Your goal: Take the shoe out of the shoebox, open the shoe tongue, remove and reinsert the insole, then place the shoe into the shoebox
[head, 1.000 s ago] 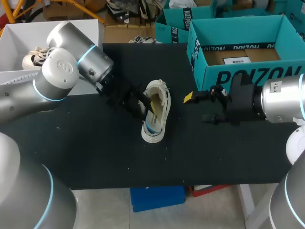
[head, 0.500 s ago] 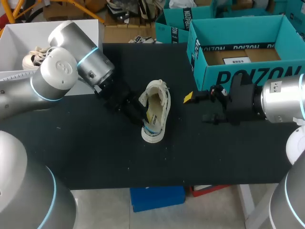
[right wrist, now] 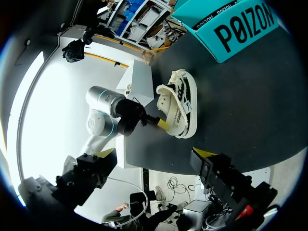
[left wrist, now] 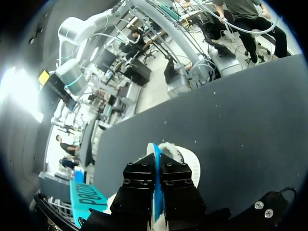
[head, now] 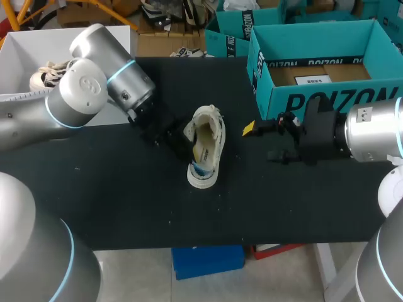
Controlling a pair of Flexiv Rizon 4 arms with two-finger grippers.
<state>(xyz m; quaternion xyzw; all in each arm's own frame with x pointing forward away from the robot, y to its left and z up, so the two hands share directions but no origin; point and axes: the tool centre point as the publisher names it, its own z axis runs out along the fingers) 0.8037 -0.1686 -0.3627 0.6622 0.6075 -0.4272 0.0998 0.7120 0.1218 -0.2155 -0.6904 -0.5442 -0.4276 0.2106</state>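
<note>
One shoe (head: 205, 146) is seen standing upright on the matte black table (head: 126, 201), near the middle, outside the shoebox (head: 315, 100). It is a low, off-white sneaker with a thick pale rubber sole, dark lacing and a fleecy-looking lining at the opening.

The left gripper (head: 184, 142) is placed at the mouth of the shoe. In the left wrist view its two blocky black fingers (left wrist: 139, 180) are pressed together on a thin, bright blue edge, taken to be the insole (left wrist: 155, 150), which stands up between them as a narrow curved strip. The woolly white rim of the shoe (left wrist: 185, 156) is seen just ahead of them.

The right gripper (head: 263, 141) is held above the table to the right of the shoe and apart from it, in front of the shoebox. In its own wrist view the right gripper (right wrist: 154, 153) has its two yellow-tipped fingers spread wide, with nothing between them; the shoe (right wrist: 179, 102) and the left arm's yellow tip at its opening are seen ahead.

One shoebox is counted at the table's far right: an open rectangular box of teal cardboard with dark lettering on its wall and a brown floor inside.
</note>
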